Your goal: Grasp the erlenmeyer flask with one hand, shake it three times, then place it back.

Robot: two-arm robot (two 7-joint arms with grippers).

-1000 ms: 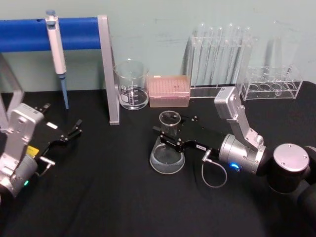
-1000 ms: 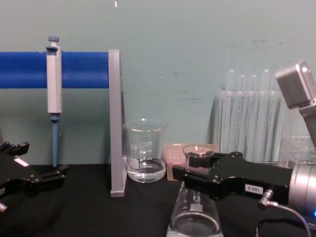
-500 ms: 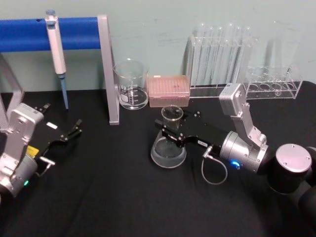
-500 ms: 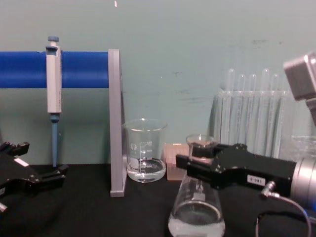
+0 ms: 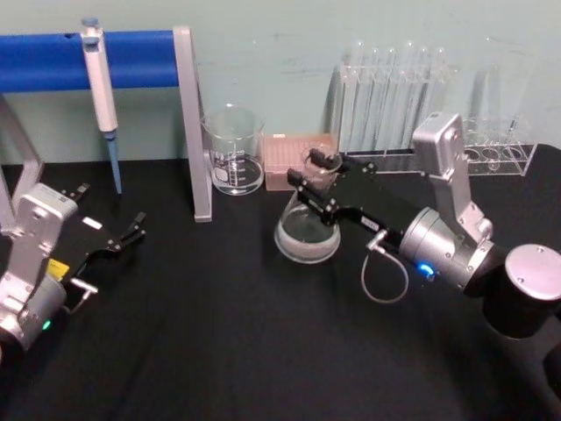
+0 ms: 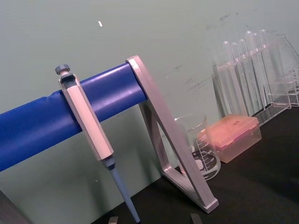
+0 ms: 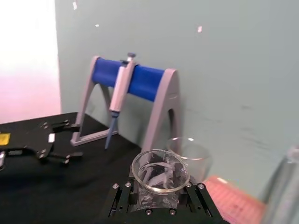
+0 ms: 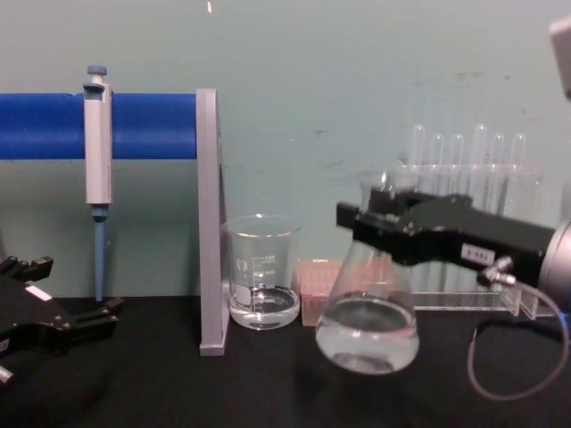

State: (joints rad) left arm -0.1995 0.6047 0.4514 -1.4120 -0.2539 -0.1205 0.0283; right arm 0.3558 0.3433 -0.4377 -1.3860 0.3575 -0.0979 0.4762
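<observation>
The right gripper (image 5: 316, 175) is clamped on the neck of the single erlenmeyer flask (image 5: 307, 232), which hangs tilted above the tabletop (image 5: 219, 333) near the middle of its back edge. Behind it stand one beaker (image 5: 233, 149) and one pink tip box (image 5: 285, 162). One pipette (image 5: 101, 88) hangs on the blue stand (image 5: 44, 60). The left gripper (image 5: 138, 225) rests by the left edge, jaws apart.

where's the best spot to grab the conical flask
Probably the narrow neck of the clear glass conical flask, just under the flared rim, coming in level from the right: the rim stops slipping. The black right gripper holds it there.
</observation>
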